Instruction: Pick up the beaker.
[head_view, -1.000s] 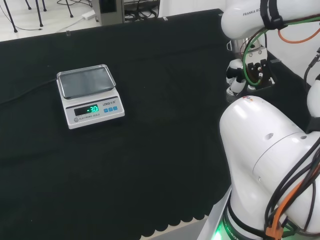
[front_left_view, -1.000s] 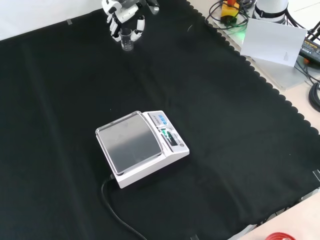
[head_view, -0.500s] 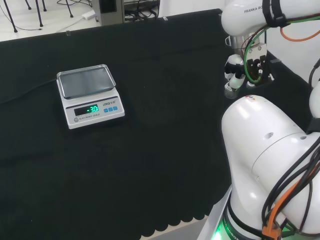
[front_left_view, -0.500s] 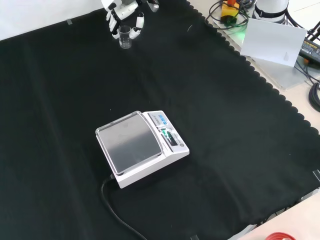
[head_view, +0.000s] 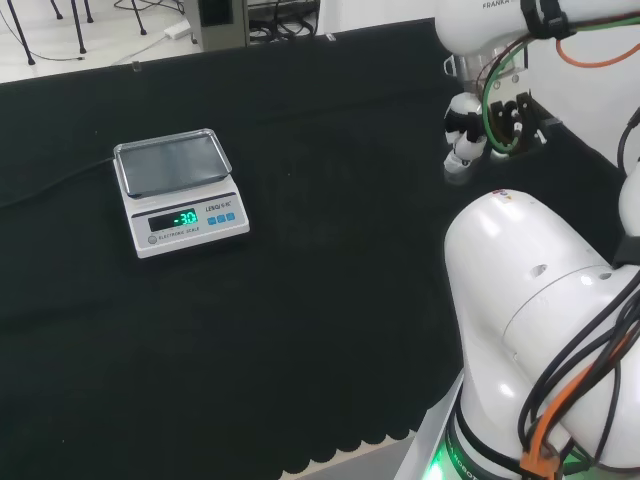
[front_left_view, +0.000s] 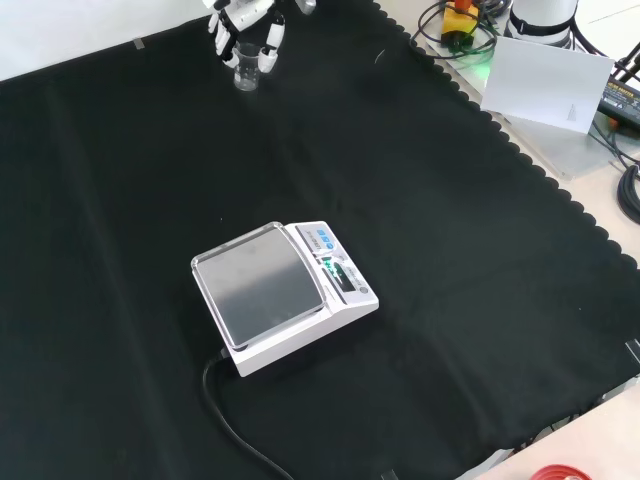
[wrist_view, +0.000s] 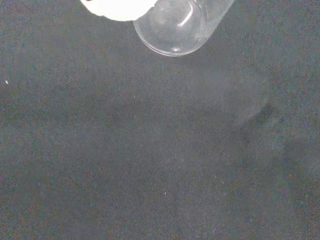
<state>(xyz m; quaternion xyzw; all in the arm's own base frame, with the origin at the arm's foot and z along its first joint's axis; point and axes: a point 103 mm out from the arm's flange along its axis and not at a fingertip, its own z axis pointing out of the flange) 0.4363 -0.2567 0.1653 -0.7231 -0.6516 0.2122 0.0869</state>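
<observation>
Hand (front_left_view: 243, 22) is at the top edge of the front view, fingers (front_left_view: 270, 34) curled down around a small clear beaker (front_left_view: 245, 76), so it's clamped on the beaker. The beaker hangs upright between the fingers with its base below the fingertips; whether it touches the black cloth (front_left_view: 430, 250) I can't tell from this angle. In the head view the hand (head_view: 462, 128) sits under the upper white arm link (head_view: 490, 25), at the far right of the cloth (head_view: 320, 300), with the beaker (head_view: 456, 166) just visible as a pale glint below the fingers. Wrist view: round clear bottom of the beaker (wrist_view: 175, 25) seen close up, with a blurred white bit of the hand (wrist_view: 117, 7) touching its side, and plain cloth (wrist_view: 150, 160) behind it. A white scale (front_left_view: 282, 295) with a metal pan sits near the middle of the cloth in the front view, well apart from the hand, display lit green, black cable (front_left_view: 235, 430) running off toward the near edge. In the head view the scale (head_view: 178, 192) is at the left.
</observation>
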